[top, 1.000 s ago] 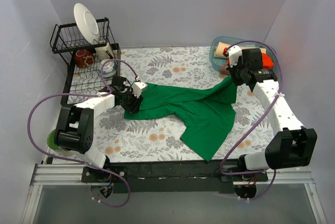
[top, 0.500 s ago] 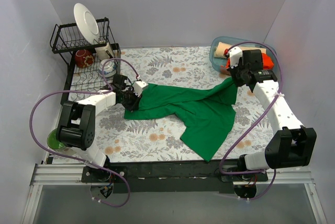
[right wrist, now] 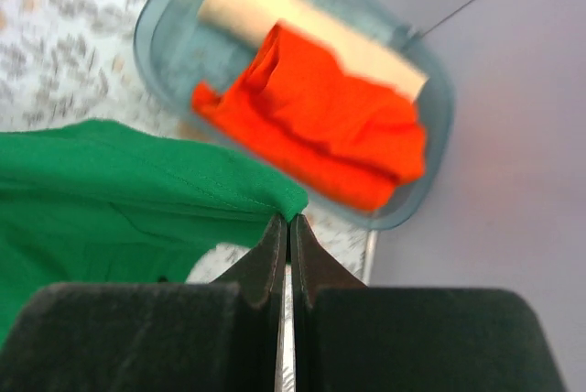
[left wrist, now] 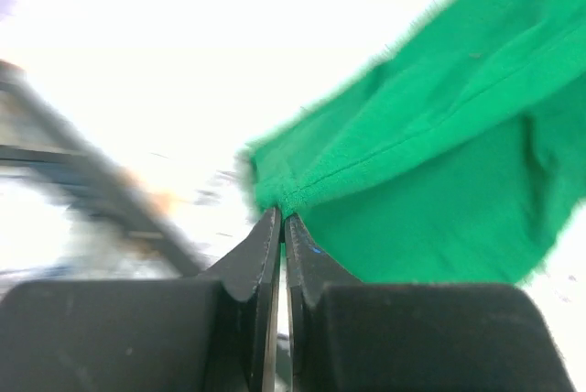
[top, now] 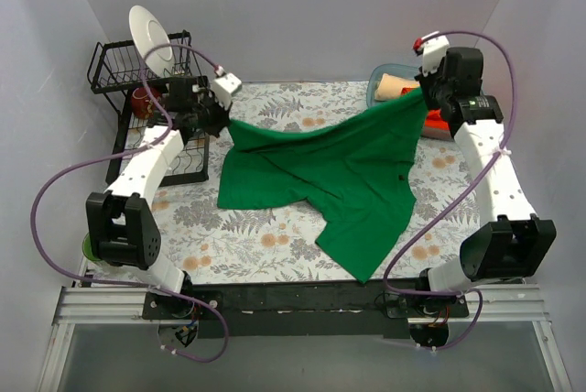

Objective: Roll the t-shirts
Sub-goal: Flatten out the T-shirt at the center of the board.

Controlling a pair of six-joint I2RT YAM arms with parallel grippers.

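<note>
L pincer (top: 222, 115) & R pincer (top: 424, 92) are each clenching a corner of the green t-shirt (top: 339, 168), stretching it over desk (top: 265, 241) centre, 10 to 2 o'clock, rest trailing toward 6.

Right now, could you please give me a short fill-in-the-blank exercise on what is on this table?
1. The shirt stretched between the two hands is ___.
2. The left hand and the right hand are both ___ on its edge.
3. In the blue tub a tan shirt lies with an ___ one.
4. The white plate stands in a black wire ___.

Missing words: green; shut; orange; rack.
</note>
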